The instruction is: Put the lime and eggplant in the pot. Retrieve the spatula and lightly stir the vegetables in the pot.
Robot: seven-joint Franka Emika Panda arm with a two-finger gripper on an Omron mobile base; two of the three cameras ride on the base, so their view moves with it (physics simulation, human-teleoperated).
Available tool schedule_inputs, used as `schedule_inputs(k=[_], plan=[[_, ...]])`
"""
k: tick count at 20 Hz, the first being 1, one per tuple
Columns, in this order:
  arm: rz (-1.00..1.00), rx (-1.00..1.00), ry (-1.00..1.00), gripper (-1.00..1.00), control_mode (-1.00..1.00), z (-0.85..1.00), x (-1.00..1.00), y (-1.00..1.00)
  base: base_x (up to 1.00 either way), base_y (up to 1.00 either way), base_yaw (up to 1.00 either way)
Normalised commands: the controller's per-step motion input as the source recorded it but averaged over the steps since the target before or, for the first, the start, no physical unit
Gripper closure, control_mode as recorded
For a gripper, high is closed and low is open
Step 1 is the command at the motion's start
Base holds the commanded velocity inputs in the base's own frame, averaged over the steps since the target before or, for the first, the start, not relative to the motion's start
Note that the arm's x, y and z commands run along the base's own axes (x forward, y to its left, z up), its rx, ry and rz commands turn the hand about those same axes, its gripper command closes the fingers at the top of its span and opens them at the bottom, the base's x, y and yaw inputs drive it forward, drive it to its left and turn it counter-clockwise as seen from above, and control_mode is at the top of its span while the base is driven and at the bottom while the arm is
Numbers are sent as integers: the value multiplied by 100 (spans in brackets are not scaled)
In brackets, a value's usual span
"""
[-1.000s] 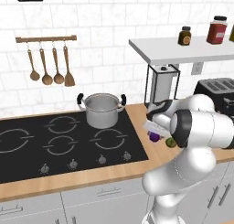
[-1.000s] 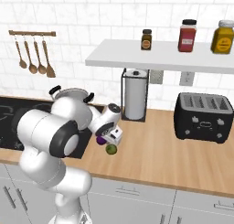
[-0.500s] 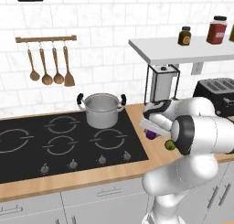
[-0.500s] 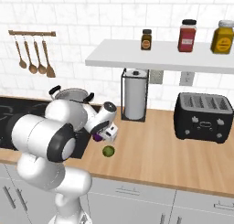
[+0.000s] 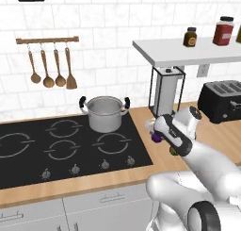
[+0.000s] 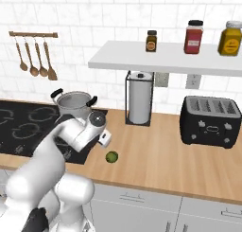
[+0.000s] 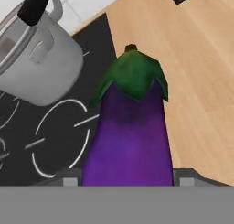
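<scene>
My gripper (image 5: 156,134) is shut on the purple eggplant (image 7: 130,127), which hangs over the stove's right edge. Its green cap points away from the hand. In the hand view the eggplant fills the gap between the fingertips (image 7: 68,180). The steel pot (image 5: 104,113) stands on the back right burner, left of and beyond the gripper (image 6: 103,138), and shows as the pot (image 7: 36,58) at the hand view's upper left. The lime (image 6: 111,156) lies on the wooden counter just right of the stove, partly behind my arm as the lime (image 5: 173,151). The spatula hangs on the wall rail.
Wooden spoons hang on a wall rail (image 5: 47,40) above the stove (image 5: 56,150). A paper towel holder (image 6: 140,101) and a black toaster (image 6: 208,120) stand on the counter to the right. A shelf with jars (image 6: 170,58) juts out overhead.
The gripper has carried the eggplant a little left, from the counter toward the stove's edge. The arm's elbow has swung down and out. The lime and pot have not moved.
</scene>
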Motion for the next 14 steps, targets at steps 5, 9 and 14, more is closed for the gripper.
schedule_inputs(k=[5, 9, 14], plan=[[-1, -2, -7, 100, -100, 100, -45, 43, 0, 0, 0], [6, -10, 12, 100, -100, 83, -6, 69, 0, 0, 0], [5, -11, 39, 100, -100, 26, 39, 74, 0, 0, 0]])
